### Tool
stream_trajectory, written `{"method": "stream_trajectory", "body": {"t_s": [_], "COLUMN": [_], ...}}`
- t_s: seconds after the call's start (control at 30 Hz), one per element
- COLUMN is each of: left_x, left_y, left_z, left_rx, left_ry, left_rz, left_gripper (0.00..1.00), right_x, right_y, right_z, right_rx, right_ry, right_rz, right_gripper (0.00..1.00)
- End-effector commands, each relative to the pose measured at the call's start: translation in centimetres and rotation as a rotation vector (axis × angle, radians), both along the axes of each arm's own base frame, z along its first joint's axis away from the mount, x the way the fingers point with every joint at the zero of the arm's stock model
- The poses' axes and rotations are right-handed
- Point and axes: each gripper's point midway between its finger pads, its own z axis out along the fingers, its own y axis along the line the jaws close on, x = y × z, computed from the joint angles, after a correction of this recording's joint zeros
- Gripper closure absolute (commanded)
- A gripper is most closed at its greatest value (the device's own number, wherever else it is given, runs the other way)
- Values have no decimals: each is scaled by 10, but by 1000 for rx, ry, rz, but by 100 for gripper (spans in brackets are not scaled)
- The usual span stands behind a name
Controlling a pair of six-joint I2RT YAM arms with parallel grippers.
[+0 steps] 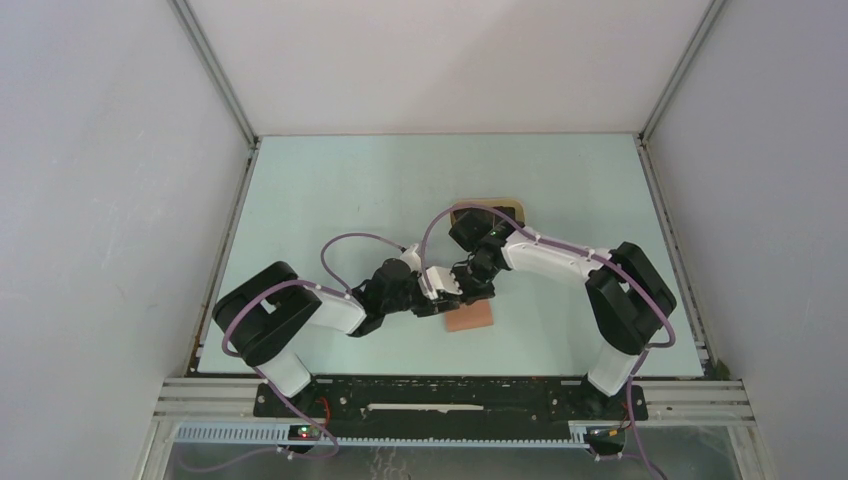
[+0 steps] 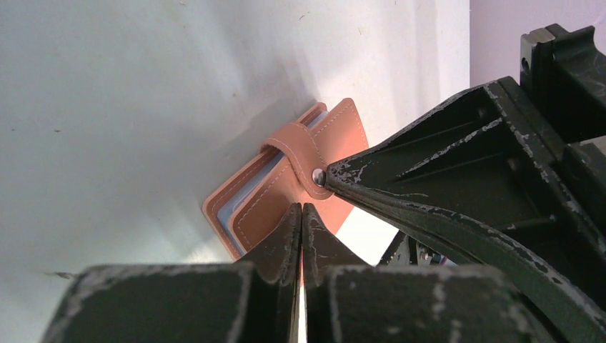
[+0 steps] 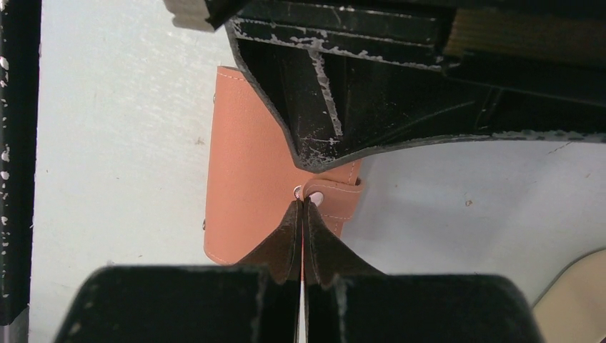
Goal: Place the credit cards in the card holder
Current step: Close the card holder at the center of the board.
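Jaws pressed together on both, my left gripper (image 2: 301,207) should pin the card holder (image 2: 261,206) while right gripper (image 3: 301,204) pries strap (image 2: 296,146).

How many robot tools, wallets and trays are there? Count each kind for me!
Tools: 2, the left tool and the right tool
Card holder: 1
Tray: 1
Total: 4
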Motion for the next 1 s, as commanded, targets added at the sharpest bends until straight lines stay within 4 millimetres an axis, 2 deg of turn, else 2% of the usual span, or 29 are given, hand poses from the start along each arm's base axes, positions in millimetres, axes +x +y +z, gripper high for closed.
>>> {"method": "stream_trajectory", "body": {"t_s": [0.0, 0.33, 0.97], "left_x": [1, 0, 1], "left_y": [9, 8, 7], "left_z": [-16, -17, -18], "left_rx": [70, 70, 72], "left_ry": [21, 24, 25], "left_rz": [29, 23, 21], "left_gripper": [97, 97, 98], "right_x": [-21, -16, -30], "right_y": [-9, -10, -7], "right_z": [2, 17, 5], "right_rx": [-28, 26, -18], "right_ry": [23, 18, 55], "right_rz": [42, 19, 47], "right_gripper": [100, 100, 100]}}
